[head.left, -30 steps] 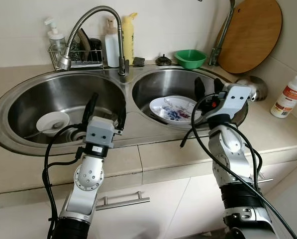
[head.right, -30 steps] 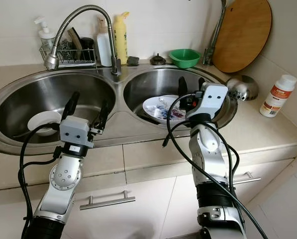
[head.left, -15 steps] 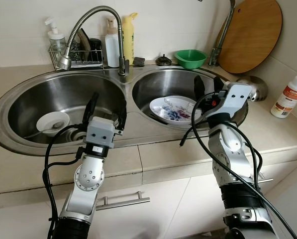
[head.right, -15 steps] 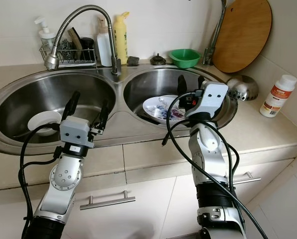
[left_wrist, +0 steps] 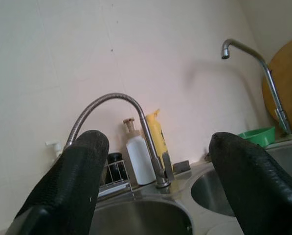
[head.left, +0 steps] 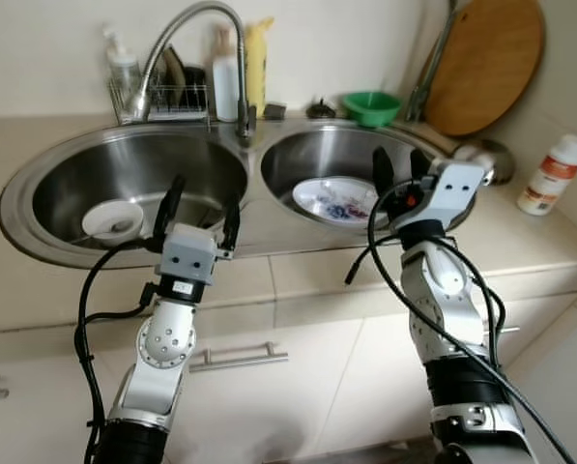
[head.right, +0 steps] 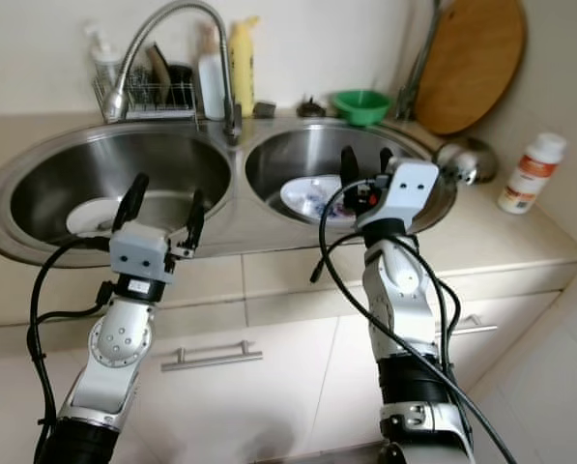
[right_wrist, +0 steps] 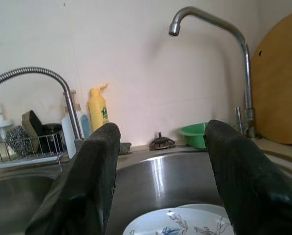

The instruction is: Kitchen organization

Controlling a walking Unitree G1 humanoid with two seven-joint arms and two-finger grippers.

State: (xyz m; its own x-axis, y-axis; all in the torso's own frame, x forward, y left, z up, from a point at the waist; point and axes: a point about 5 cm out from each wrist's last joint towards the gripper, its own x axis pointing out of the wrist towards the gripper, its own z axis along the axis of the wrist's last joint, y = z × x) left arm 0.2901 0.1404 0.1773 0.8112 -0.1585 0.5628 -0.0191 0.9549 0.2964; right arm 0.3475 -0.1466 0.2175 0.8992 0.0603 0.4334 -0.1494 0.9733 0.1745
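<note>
Double sink [head.left: 254, 164] before me. Right basin: one patterned plate [head.left: 338, 198], lying tilted. Left basin: one small white bowl [head.left: 113, 218]. My left gripper [head.left: 199, 206], fingers spread, empty, above the left basin's front rim. My right gripper [head.left: 397, 172], fingers spread, empty, well above and short of the plate. Green bowl [head.left: 371, 105] behind the right basin.

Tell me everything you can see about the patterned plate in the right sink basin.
The plate is white, seemingly ceramic, with a blue and reddish floral pattern. It lies slightly tilted on the bottom of the right steel basin, empty, with nothing on it. The right claw hovers open well above and short of the plate, not touching it.
</note>
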